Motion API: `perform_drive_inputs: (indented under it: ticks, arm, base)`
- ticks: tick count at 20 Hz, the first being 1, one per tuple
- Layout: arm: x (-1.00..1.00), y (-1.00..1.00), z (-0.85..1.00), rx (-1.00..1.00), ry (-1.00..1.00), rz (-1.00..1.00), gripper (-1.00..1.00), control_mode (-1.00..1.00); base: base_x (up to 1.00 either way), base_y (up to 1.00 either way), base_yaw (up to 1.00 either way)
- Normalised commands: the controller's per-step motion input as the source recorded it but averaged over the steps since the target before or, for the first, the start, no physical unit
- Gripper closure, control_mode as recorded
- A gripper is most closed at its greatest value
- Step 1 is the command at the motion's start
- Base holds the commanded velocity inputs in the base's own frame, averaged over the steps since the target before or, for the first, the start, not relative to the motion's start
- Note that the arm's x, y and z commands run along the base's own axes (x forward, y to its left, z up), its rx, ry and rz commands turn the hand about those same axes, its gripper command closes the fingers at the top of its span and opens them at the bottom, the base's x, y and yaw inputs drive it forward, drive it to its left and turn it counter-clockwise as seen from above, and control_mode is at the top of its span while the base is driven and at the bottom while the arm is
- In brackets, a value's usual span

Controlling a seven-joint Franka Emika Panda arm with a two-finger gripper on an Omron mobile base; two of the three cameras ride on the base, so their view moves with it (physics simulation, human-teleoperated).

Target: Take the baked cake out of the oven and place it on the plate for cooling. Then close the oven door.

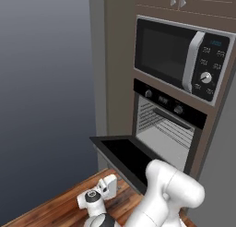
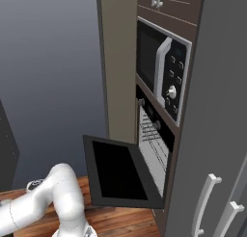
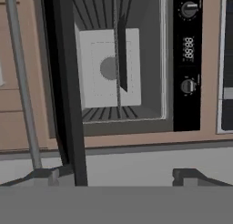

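Facing the oven (image 3: pixel 123 59) with door (image 3: pixel 63 82) dropped open and gripper (image 3: pixel 118 175) spread empty, judging any cake on the racks inside soft, crumbly, needing gentle side-grasping.

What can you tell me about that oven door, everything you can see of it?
The oven door is a wide black panel with a dark glass middle and a thin grey frame. It is hinged at the bottom and dropped only partly open, sloping up towards its outer edge and sticking out from the oven over the wood floor. A long silver bar handle runs along its outer edge. Nothing rests on it or touches it.
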Motion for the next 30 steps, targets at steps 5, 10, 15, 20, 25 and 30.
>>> perform_drive_inputs:
  ticks: [5,10,15,20,25,30]
  arm:
    - [0.51,-0.03,-0.28,-0.15,-0.09,-0.08,-1.0,-1.0]
    - [0.4,0.0,-0.43,-0.18,-0.13,-0.06,-1.0,-1.0]
    - [0.34,0.07,-0.54,-0.18,-0.08,-0.05,-1.0,-1.0]
    - [0.02,0.69,-0.41,-0.14,0.0,-0.02,-1.0,-1.0]
    - [0.05,0.8,-0.36,-0.16,-0.02,-0.07,-1.0,-1.0]
    - [0.37,0.37,-0.65,-0.14,0.0,-0.12,-1.0,-1.0]
  base:
    - [0.0,0.0,0.0]
    - [0.0,0.0,0.0]
    - [0.0,0.0,0.0]
    - [0.0,0.0,0.0]
    - [0.0,0.0,0.0]
    - [0.0,0.0,0.0]
